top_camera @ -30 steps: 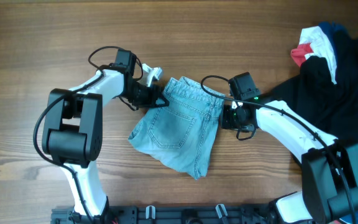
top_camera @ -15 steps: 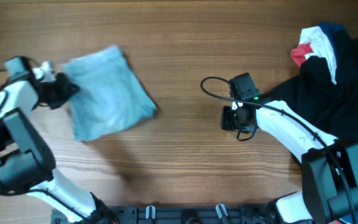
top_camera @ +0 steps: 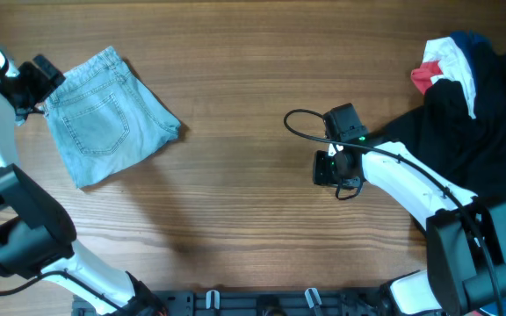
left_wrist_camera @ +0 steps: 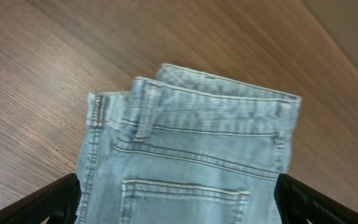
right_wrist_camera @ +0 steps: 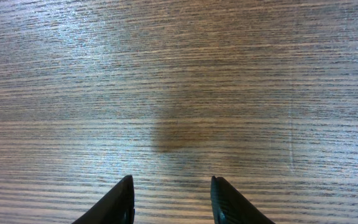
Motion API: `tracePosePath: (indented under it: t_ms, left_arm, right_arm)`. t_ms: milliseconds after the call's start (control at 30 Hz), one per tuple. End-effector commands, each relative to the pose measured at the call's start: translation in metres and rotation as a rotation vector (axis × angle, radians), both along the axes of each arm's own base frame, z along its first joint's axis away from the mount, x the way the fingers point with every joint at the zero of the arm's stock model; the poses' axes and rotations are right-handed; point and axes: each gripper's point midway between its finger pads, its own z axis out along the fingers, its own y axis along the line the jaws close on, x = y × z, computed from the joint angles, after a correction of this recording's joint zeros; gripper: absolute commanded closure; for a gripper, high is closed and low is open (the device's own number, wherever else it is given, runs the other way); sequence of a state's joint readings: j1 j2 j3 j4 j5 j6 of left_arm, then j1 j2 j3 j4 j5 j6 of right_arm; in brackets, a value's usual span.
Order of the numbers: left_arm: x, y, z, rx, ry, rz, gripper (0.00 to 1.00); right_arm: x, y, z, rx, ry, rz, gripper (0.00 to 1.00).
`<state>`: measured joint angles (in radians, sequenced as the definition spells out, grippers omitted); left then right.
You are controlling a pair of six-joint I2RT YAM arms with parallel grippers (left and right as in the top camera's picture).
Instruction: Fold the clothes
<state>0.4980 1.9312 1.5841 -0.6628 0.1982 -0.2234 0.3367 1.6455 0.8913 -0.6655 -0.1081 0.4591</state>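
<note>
The pale-blue jeans (top_camera: 108,114) lie folded into a flat packet at the table's far left, back pocket and waistband facing up. At their upper left edge my left gripper (top_camera: 46,85) stands open. In the left wrist view the jeans (left_wrist_camera: 191,137) fill the space below the gripper (left_wrist_camera: 179,208), whose fingers (left_wrist_camera: 48,205) stand wide apart and grip nothing. My right gripper (top_camera: 326,168) hovers over bare wood right of the middle. It (right_wrist_camera: 171,202) is open with nothing between its fingertips (right_wrist_camera: 114,205). The other clothes (top_camera: 464,96), black, white, red and navy, are heaped at the right edge.
The wooden table (top_camera: 235,202) stretches between the jeans and the heap. The right arm's black cable (top_camera: 301,114) loops above its gripper. A black rail (top_camera: 262,303) runs along the front edge.
My left gripper has carried the folded jeans from the middle of the table to the far left and opened, letting them go. The right arm has not moved.
</note>
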Motion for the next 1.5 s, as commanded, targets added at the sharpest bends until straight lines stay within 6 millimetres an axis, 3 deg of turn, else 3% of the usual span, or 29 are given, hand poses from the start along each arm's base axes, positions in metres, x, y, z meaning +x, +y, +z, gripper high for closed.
tracePosePath:
  t_ms: [0,67,233,367,533,667,767,833,933,1200,1467]
  left_arm:
    - [0.016,-0.05,0.023,-0.035,-0.037,-0.094,0.0]
    - [0.027,-0.111,0.025,-0.142,-0.055,-0.244,0.0]
    - [0.033,-0.208,0.019,-0.169,-0.026,-0.444,0.01]
    - [0.029,-0.256,-0.015,-0.098,0.083,-0.517,0.01]
    - [0.011,-0.286,-0.069,-0.14,0.246,-0.554,0.0]
    - [-0.01,-0.286,-0.095,-0.164,0.367,-0.548,0.0]
    - [-0.037,-0.28,-0.112,-0.181,0.5,-0.528,0.0]
    - [-0.061,-0.262,-0.118,-0.147,0.619,-0.441,0.0]
    - [-0.079,-0.23,-0.119,-0.055,0.717,-0.308,0.0]
    - [-0.093,-0.188,-0.116,-0.046,0.779,-0.213,0.0]
    - [-0.093,-0.181,-0.114,-0.005,0.78,-0.256,0.01]
  right_arm:
    - [-0.001,-0.002,-0.001,-0.004,0.002,0.007,0.6]
    - [0.0,-0.001,-0.001,-0.003,0.0,0.006,0.6]
    - [-0.001,-0.001,-0.001,-0.004,0.002,0.007,0.6]
    - [-0.001,0.0,-0.001,0.002,0.006,0.01,0.6]
    - [-0.003,0.0,-0.001,0.003,0.013,0.011,0.6]
    - [-0.003,0.0,-0.001,0.003,0.013,0.012,0.59]
    - [-0.003,0.0,-0.001,0.003,0.013,0.012,0.59]
    - [-0.004,0.0,-0.001,0.003,0.015,0.013,0.59]
    - [-0.006,-0.001,-0.002,-0.002,0.024,0.014,0.59]
    - [-0.008,-0.002,-0.002,-0.006,0.029,0.035,0.56]
    - [-0.008,-0.002,-0.002,-0.006,0.029,0.035,0.55]
